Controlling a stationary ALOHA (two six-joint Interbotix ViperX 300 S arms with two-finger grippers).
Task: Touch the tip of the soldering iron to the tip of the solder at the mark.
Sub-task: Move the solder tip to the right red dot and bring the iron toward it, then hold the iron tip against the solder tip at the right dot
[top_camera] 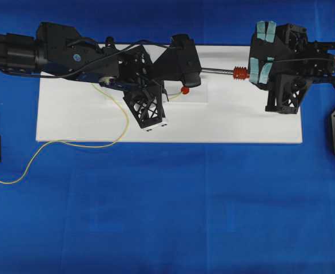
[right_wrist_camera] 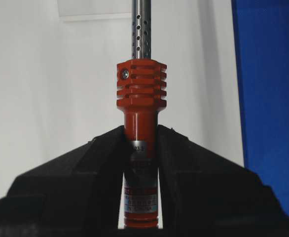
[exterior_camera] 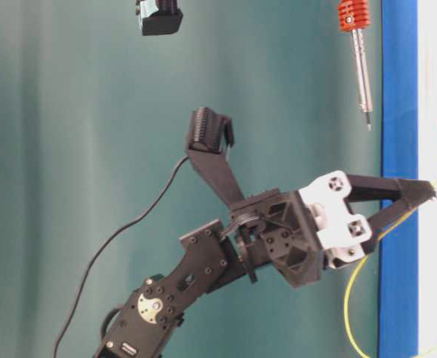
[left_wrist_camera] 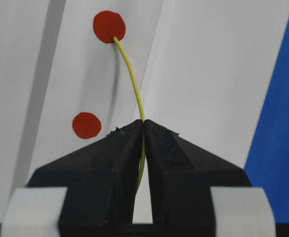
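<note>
1. Left pincer [left_wrist_camera: 143,129], black with two wedge fingers, clenched on the thin yellow solder wire [left_wrist_camera: 133,79]; the wire runs out from between the fingers.
2. Solder tip sits on the upper round red dot mark [left_wrist_camera: 109,26] on the white board [top_camera: 76,108]. A second red dot [left_wrist_camera: 86,125] lies nearer the pincer, untouched. The rest of the wire loops back across the board onto the blue surface [top_camera: 167,211].
3. Solder side looks done: held and placed at a mark.
4. Right pincer [right_wrist_camera: 140,136], black, clenched on the orange-red ribbed handle of the soldering iron [right_wrist_camera: 141,89]; its perforated silver shaft points away toward the left arm.
5. Table-level view: the iron's dark tip [exterior_camera: 368,123] hangs off the board and well apart from the solder tip. No contact yet.
6. Left to do, by my read: bring the iron tip over to the dotted mark and touch the solder end.
</note>
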